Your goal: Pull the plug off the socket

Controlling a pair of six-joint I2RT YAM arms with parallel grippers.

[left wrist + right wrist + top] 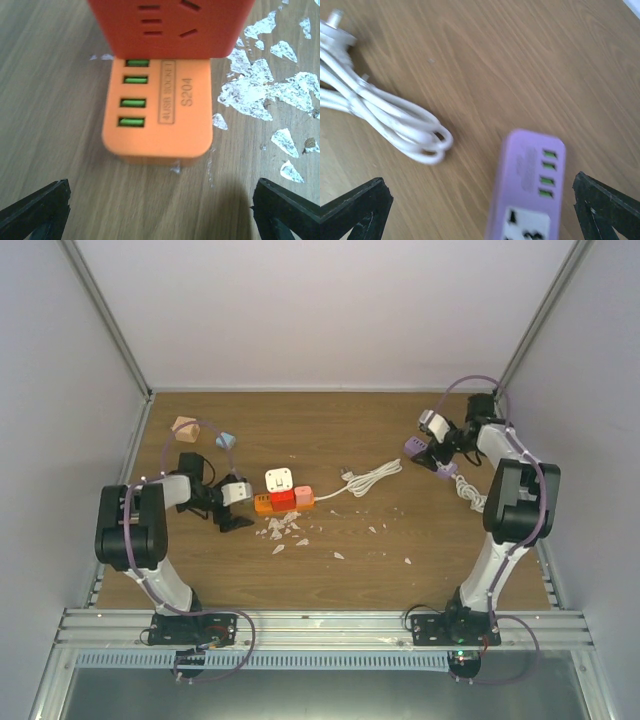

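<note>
From above, the white plug (279, 481) sits at the far side of the orange socket (283, 502). At left wrist, the left gripper (161, 192) is spread wide and holds nothing, before the socket's 4 green ports. At right wrist, the right gripper (480, 184) is also spread, near a purple strip (525, 190).

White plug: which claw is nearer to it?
Left. The left claw sits just left of the plug, by the end of the orange power strip; the right claw is far to its right, over the purple power strip.
</note>
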